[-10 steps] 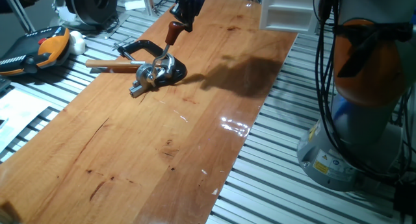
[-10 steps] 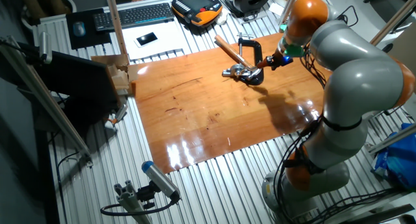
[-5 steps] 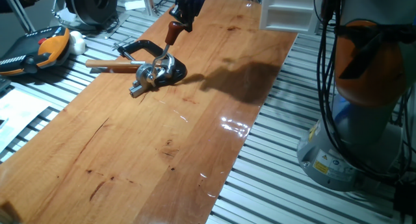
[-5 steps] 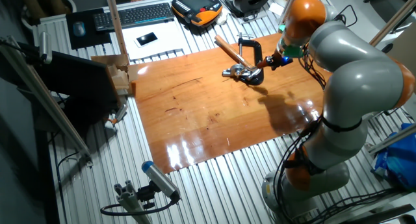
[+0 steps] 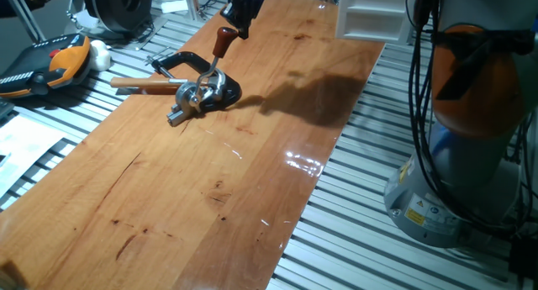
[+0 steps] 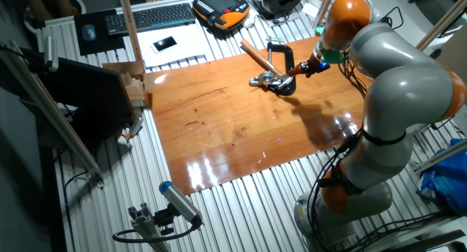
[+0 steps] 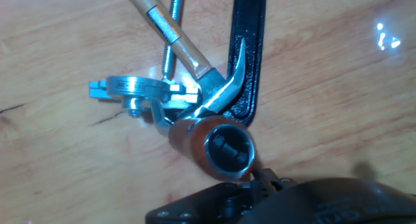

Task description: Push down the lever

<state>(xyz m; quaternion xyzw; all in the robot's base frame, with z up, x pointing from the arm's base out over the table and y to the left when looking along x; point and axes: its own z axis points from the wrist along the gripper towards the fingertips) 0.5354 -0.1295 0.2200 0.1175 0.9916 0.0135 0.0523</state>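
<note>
Item: the lever (image 5: 214, 61), raised and not yet pushed down, is standing directly below the gripper (image 5: 243, 13), which is hovering at its reddish-brown knob (image 7: 220, 147), possibly touching, jaws shut on nothing; the whole downward press is remaining.

Counter (image 5: 252, 181): reddish-brown wood board, varnished and glossy, with bright specular highlights near its right edge and faint dark scratches in the grain. Lever (image 7: 195, 117): thin polished metal rod, mirror-bright, ending in a smooth reddish-brown knob (image 7: 218, 146) with a satin sheen and a dark recessed end. Lever base (image 5: 206, 95): chrome-bright metal over a glossy black part. Clamp (image 7: 247, 62): black metal with a slightly pebbled painted finish; its screw (image 7: 170, 36) is bare threaded steel. Tool handle (image 7: 172, 32): pale tan wood, smooth, semi-matt. Pincer (image 5: 244, 6): dark, matt, plastic-like surface. Surrounding frame (image 5: 361, 214): ribbed matt grey aluminium.
</note>
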